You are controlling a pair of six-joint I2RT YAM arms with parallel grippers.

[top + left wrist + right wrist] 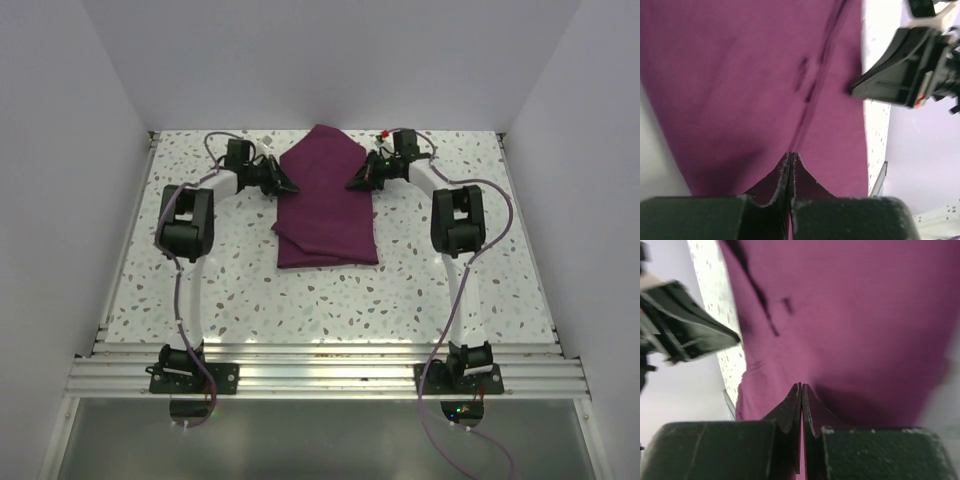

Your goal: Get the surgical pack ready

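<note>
Two closed pincers are on the purple cloth [325, 215]: left gripper [290, 185] towards its left edge, right gripper [352, 183] towards its right. It lies folded on the speckled table [400, 290].

Speckled tabletop [300, 300] between white walls [330, 60], aluminium rails [330, 375] at near edge.

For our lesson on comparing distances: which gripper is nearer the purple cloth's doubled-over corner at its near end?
Left. The left gripper is on the purple cloth, on the same side as that corner. The right gripper is towards the opposite edge, across the cloth.
</note>
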